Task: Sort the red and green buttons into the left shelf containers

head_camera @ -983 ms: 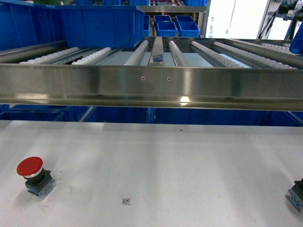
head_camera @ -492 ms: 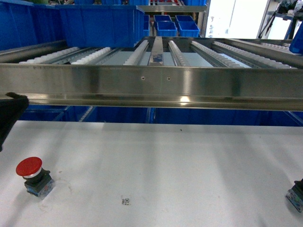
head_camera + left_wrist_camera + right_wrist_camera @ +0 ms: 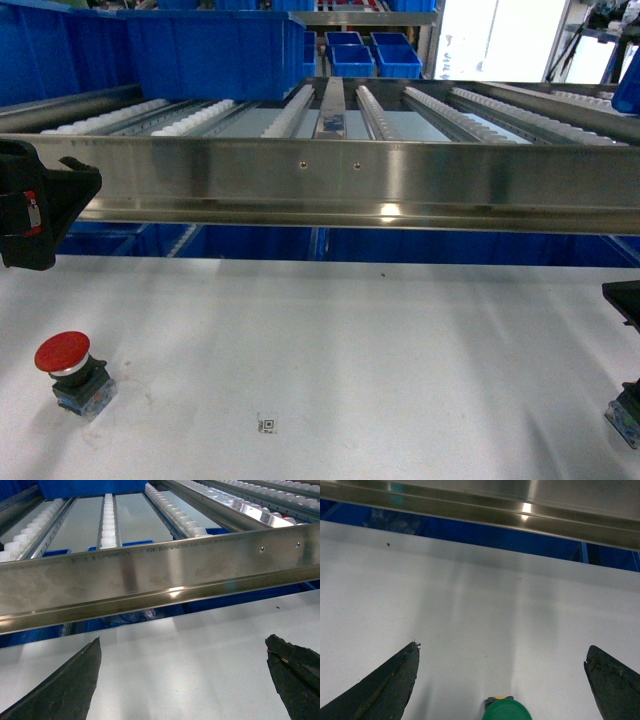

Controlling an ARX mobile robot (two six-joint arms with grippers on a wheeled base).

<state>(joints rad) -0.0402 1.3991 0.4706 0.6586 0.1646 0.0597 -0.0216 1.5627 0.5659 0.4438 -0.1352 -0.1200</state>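
Two buttons on the white tabletop (image 3: 330, 350), well apart, neither yet touched. Red mushroom-cap button (image 3: 68, 368) tilted over at the near left, body slanting down to the right, directly below and a little nearer the robot than the left gripper (image 3: 182, 680). Left gripper spread wide and empty, hanging high by the steel shelf rail (image 3: 330, 185), aimed at the rail rather than down at the cap; red button absent from its wrist view. Green-capped button (image 3: 506, 711) just inside the bottom edge of the right wrist view, centred between the fingers of the right gripper (image 3: 502, 680), likewise wide open and empty. Probably the same button as the dark body cut by the head view's lower right edge. Right arm the better lined up.
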